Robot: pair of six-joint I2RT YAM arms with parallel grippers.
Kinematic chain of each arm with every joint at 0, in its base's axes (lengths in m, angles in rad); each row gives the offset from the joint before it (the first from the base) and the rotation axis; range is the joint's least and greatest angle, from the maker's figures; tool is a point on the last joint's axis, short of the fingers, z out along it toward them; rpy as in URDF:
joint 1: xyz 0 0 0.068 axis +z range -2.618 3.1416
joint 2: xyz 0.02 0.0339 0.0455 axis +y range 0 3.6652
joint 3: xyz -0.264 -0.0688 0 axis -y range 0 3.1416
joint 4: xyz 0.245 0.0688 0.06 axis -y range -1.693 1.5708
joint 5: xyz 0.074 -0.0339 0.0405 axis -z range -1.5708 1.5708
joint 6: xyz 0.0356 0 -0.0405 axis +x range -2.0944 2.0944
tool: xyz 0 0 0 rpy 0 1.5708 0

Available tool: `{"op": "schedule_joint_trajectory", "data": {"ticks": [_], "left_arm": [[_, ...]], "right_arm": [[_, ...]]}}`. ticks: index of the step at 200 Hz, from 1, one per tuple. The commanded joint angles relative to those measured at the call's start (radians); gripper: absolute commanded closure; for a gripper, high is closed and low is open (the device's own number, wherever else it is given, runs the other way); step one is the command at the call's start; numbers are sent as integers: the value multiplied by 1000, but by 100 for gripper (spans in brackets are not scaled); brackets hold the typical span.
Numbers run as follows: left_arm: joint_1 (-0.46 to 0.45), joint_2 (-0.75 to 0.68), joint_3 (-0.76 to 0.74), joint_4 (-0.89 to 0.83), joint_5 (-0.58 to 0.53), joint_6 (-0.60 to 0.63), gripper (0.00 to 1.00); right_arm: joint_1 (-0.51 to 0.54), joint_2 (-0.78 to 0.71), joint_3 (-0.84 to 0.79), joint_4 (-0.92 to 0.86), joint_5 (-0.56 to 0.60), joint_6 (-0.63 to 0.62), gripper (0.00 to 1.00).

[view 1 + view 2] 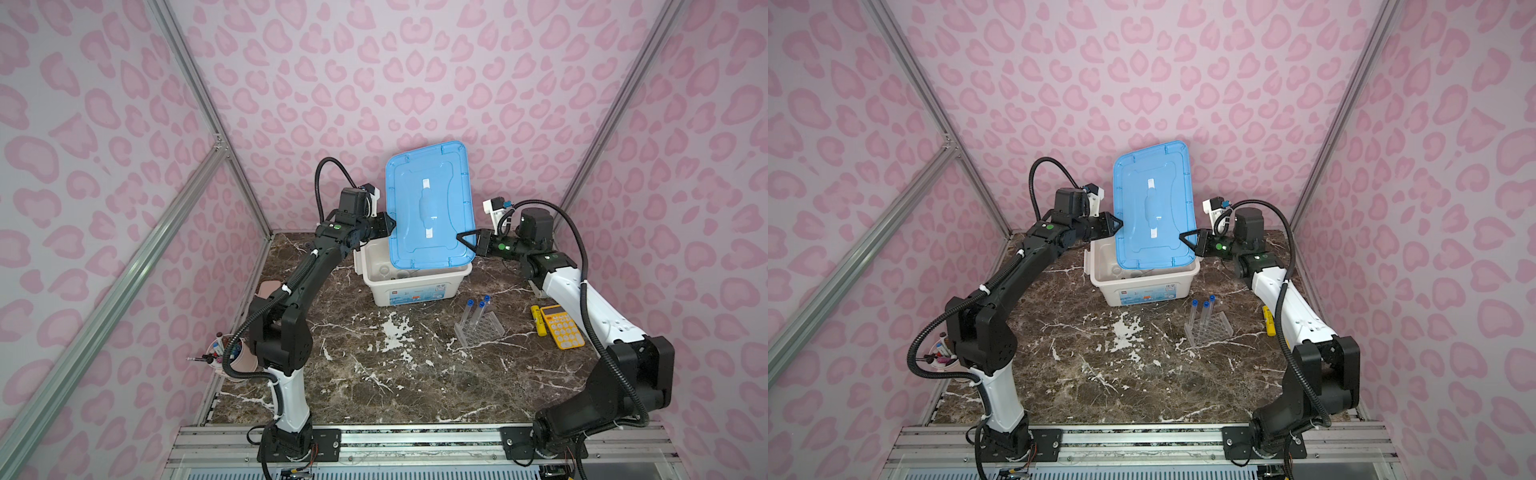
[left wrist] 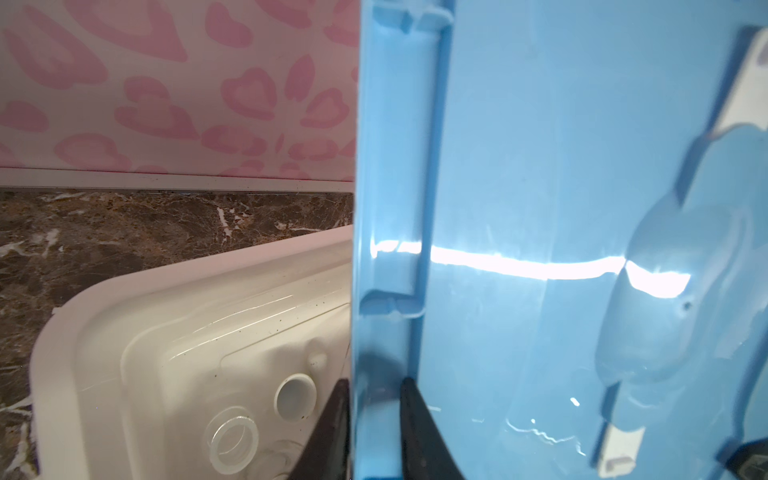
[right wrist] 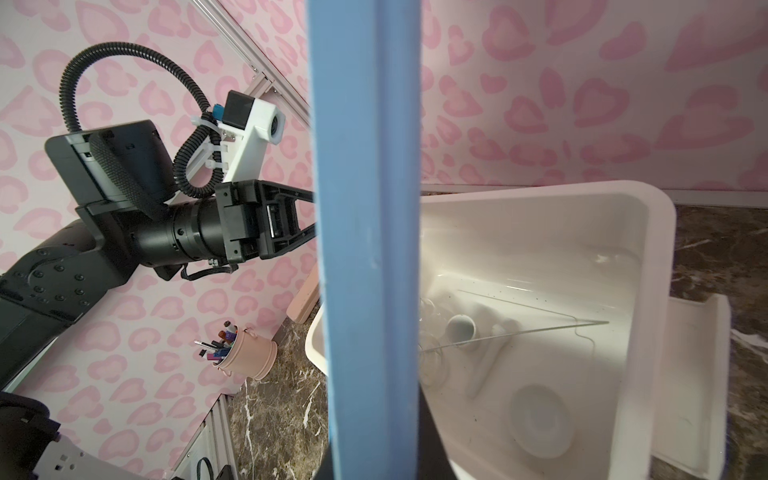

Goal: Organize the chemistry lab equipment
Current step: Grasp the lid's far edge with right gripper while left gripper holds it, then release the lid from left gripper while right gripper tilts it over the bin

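Lab kit is being opened as both arms hold a blue lid [image 1: 428, 203] tilted on edge over the open white bin [image 1: 409, 291] at 12 o'clock on the marble bench [image 1: 374, 374], seen in both top views. The right hand [image 1: 461, 237] is clamped on the lid's 3 o'clock rim. The left hand [image 1: 389, 226] straddles the 9 o'clock rim with a finger on each side, though whether it pinches or sits slack cannot be told. On the bin's floor the wrist views show a small white cup [image 3: 461, 328], what looks like a shallow round dish [image 3: 540, 419] and clear glassware [image 2: 232, 440]; no pestle can be picked out with certainty. Outside the bin, three blue-capped test tubes [image 1: 478, 316] stand upright in a clear rack [image 1: 484, 332] at about 4 o'clock from it. A yellow calculator [image 1: 561, 328] at 3 o'clock and a pink cup of pens [image 1: 243, 361] at 8 o'clock sit well apart. The lid is not yet set aside, and the racked tubes may yet need a place.
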Motion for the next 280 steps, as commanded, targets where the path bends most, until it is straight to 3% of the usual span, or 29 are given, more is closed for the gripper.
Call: {"op": "schedule_joint_trajectory", "data": {"ticks": [1, 50, 92, 127, 162, 215, 280], "left_arm": [[-2, 1, 17, 25, 4, 0, 57], [2, -97, -14, -5, -116, 51, 18], [23, -185, -32, -14, -130, 82, 0], [65, -252, -79, 28, -37, 46, 2], [140, -350, -188, 162, 110, -61, 2], [260, -426, -331, 367, 375, -210, 2], [280, -430, -392, 409, 449, -257, 2]], "right_arm": [[3, 2, 17, -26, 35, -41, 91], [8, -39, 48, -69, 145, -78, 99], [98, -94, 135, -178, 437, -301, 100], [193, -105, 196, -226, 709, -512, 100], [275, -132, 153, -119, 955, -687, 100], [353, -153, 7, 104, 1113, -941, 100], [425, -142, -126, 319, 1186, -1145, 100]]}}
